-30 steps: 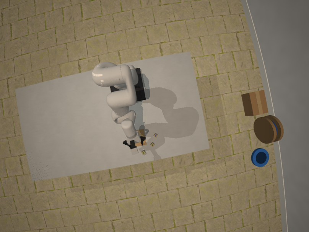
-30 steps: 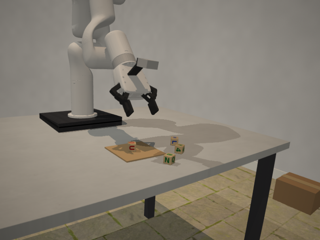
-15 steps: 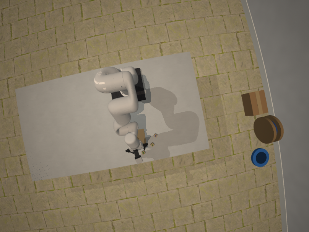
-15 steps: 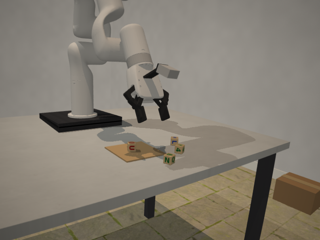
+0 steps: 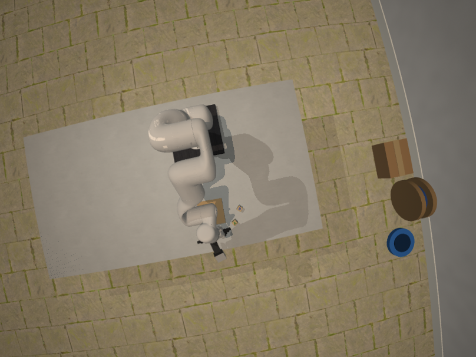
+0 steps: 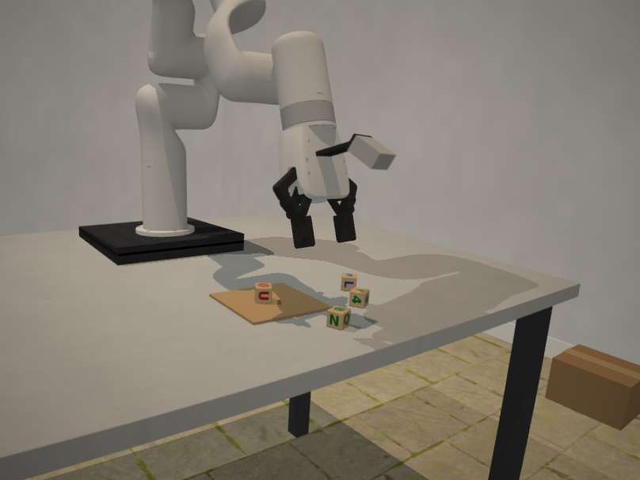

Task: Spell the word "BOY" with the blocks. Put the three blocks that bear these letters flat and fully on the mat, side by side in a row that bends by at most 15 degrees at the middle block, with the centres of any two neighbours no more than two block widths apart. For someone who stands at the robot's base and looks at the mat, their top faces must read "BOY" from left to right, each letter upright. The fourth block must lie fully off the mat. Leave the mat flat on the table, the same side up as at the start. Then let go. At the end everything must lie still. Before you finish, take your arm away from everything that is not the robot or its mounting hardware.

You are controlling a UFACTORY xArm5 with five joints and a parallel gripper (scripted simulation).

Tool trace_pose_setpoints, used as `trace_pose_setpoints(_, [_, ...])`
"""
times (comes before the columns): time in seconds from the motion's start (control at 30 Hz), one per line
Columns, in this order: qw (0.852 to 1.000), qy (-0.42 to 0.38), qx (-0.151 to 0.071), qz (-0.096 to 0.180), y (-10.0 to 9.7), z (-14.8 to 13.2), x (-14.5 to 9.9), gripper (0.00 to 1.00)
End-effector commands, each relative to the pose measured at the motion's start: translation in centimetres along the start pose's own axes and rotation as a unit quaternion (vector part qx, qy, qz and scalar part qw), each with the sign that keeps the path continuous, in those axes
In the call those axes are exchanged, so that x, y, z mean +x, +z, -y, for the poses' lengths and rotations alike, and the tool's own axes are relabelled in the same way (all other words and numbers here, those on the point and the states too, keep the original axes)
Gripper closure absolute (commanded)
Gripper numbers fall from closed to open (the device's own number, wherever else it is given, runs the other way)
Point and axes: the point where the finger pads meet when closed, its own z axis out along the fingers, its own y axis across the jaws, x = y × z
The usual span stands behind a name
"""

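Note:
A tan mat [image 6: 268,304] lies on the grey table, partly hidden by the arm in the overhead view [image 5: 215,207]. One block [image 6: 263,292] with red letters sits on the mat, a red U on its near side. Three blocks lie off the mat to its right: one with a blue L [image 6: 348,281], one with a green 4 [image 6: 359,297], one with a green N [image 6: 338,318]. The top letters are too small to read. My gripper [image 6: 324,234] is open and empty, high above these blocks. In the overhead view it [image 5: 213,236] covers the N block.
The table's front edge runs close to the N block. The robot's black base plate [image 6: 160,240] stands behind the mat. On the floor are a cardboard box [image 6: 594,384], a brown round object [image 5: 413,198] and a blue ring [image 5: 400,241].

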Motion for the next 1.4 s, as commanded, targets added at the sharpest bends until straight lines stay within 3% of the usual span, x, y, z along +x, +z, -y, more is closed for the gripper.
trace_pose_setpoints(0.0, [0.999, -0.016, 0.010, 0.045, -0.1, 0.1, 1.2, 0.00])
trace_pose_setpoints(0.07, [0.999, -0.016, 0.010, 0.045, -0.1, 0.1, 1.2, 0.00])
trace_pose_setpoints(0.17, [0.996, -0.031, 0.019, 0.079, -0.4, 0.3, 1.9, 0.00])
trace_pose_setpoints(0.23, [0.996, -0.031, 0.019, 0.079, -0.4, 0.3, 1.9, 0.00])
trace_pose_setpoints(0.33, [0.993, -0.044, 0.026, 0.107, -0.9, 0.5, 2.4, 0.00])
trace_pose_setpoints(0.57, [0.988, -0.059, 0.036, 0.141, -1.7, 0.7, 2.9, 0.00])
trace_pose_setpoints(1.37, [0.986, -0.063, 0.039, 0.150, -1.9, 0.8, 3.0, 0.00])
